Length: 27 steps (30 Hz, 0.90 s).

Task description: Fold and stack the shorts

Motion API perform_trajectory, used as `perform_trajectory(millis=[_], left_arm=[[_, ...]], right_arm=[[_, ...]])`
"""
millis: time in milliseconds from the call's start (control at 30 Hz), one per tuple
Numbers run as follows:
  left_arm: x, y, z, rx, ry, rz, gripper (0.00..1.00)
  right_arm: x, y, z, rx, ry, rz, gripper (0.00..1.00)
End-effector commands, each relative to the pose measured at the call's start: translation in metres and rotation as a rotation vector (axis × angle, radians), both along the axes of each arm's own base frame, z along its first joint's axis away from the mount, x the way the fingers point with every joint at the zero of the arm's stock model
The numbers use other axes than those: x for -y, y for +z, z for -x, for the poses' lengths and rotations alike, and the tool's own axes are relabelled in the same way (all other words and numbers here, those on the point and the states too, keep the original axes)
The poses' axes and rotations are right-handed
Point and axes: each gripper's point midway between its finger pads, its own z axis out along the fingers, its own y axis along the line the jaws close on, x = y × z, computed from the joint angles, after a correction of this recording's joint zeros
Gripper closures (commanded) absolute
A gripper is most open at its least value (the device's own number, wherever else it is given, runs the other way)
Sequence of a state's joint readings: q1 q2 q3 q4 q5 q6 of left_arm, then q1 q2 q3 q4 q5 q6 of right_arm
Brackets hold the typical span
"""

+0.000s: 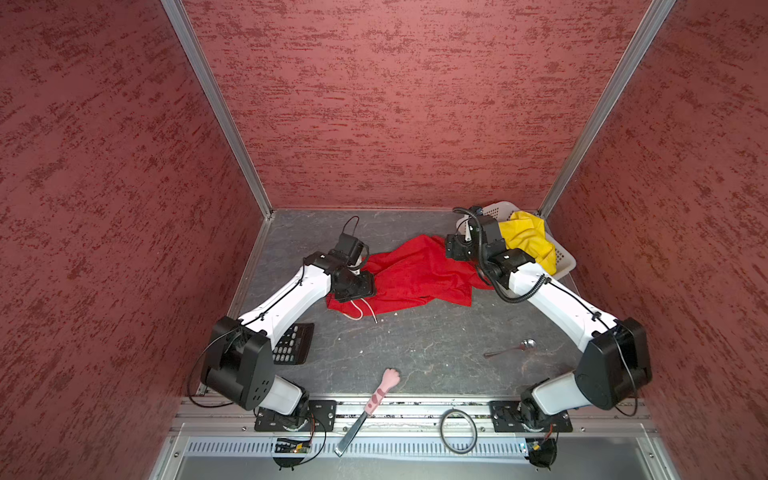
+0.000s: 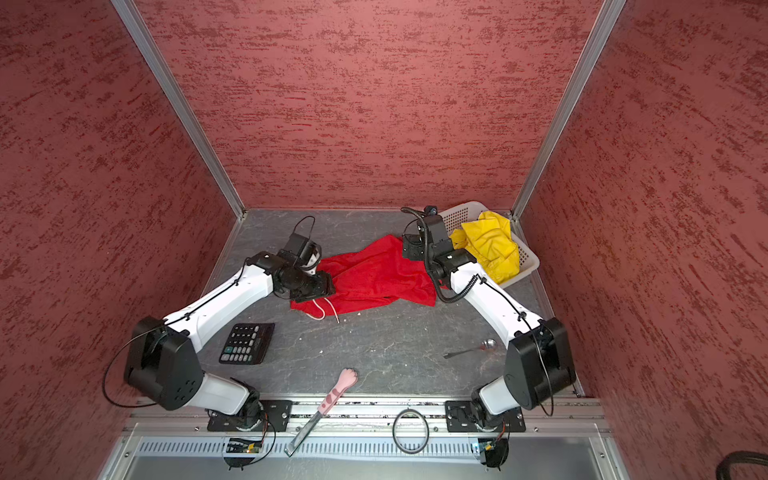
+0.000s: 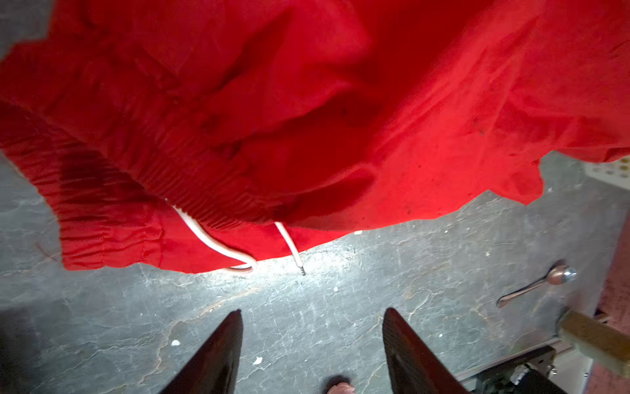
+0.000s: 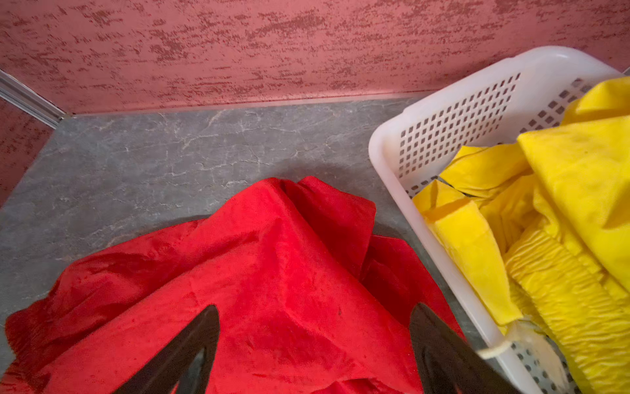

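The red shorts (image 1: 415, 274) lie crumpled on the grey table in both top views, with the waistband and whitish drawstring (image 3: 218, 245) at the left end. My left gripper (image 3: 313, 310) is open just above that end; only bare table shows between its fingers. My right gripper (image 4: 316, 306) is open over the right end of the red shorts (image 4: 255, 290), with fabric under it and nothing pinched. The yellow shorts (image 1: 525, 237) sit bunched in the white basket (image 4: 443, 112) right beside the right gripper.
The white basket (image 1: 561, 259) stands in the back right corner. A black calculator (image 2: 247, 344) lies front left, partly under the left arm. A spoon (image 1: 511, 348) lies front right. A pink-handled knife (image 1: 370, 409) and a black ring (image 1: 458, 430) rest at the front rail.
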<state>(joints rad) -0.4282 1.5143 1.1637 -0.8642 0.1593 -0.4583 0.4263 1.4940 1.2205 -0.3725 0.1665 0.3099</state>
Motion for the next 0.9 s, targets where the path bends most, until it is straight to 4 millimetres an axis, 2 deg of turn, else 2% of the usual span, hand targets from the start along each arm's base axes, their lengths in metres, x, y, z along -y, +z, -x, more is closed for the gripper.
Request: perform_trajectory(millis=[0, 133, 200, 233, 300, 333, 400, 500, 533, 600, 700, 767, 867], left_arm=[[-0.002, -0.022, -0.019, 0.001, 0.004, -0.075, 0.32], [0.004, -0.039, -0.046, 0.01, 0.015, -0.109, 0.31], [0.005, -0.046, -0.059, 0.005, 0.021, -0.139, 0.37], [0.006, -0.049, -0.065, 0.0, 0.016, -0.147, 0.49], [0.01, -0.049, -0.076, -0.01, 0.005, -0.154, 0.85], [0.012, -0.045, -0.081, -0.013, 0.002, -0.151, 0.98], [0.016, -0.03, -0.088, -0.011, -0.002, -0.124, 1.0], [0.025, 0.014, -0.103, 0.041, 0.008, 0.023, 1.0], [0.024, 0.029, -0.112, 0.071, 0.025, 0.089, 1.0], [0.012, 0.046, -0.13, 0.103, 0.081, 0.206, 1.0], [-0.025, 0.051, -0.164, 0.113, 0.189, 0.309, 1.0], [-0.051, 0.045, -0.186, 0.123, 0.262, 0.325, 1.0], [-0.081, 0.024, -0.213, 0.101, 0.362, 0.355, 1.0]], right_arm=[[-0.002, -0.004, 0.009, -0.037, 0.017, -0.026, 0.1], [-0.004, -0.019, 0.015, -0.051, 0.046, -0.022, 0.08], [-0.002, -0.025, 0.017, -0.057, 0.043, -0.015, 0.07], [-0.002, -0.028, 0.017, -0.056, 0.042, -0.014, 0.07], [-0.001, -0.031, 0.017, -0.051, 0.041, -0.012, 0.08], [-0.002, -0.031, 0.016, -0.048, 0.04, -0.012, 0.07], [-0.003, -0.034, 0.015, -0.049, 0.045, -0.006, 0.08], [-0.006, -0.041, 0.015, -0.056, 0.07, 0.026, 0.1], [-0.007, -0.045, 0.015, -0.058, 0.077, 0.041, 0.1], [-0.008, -0.051, 0.015, -0.061, 0.086, 0.052, 0.1], [-0.014, -0.056, 0.014, -0.064, 0.103, 0.046, 0.1], [-0.019, -0.059, 0.013, -0.064, 0.115, 0.036, 0.1], [-0.025, -0.064, 0.014, -0.074, 0.134, 0.028, 0.1]])
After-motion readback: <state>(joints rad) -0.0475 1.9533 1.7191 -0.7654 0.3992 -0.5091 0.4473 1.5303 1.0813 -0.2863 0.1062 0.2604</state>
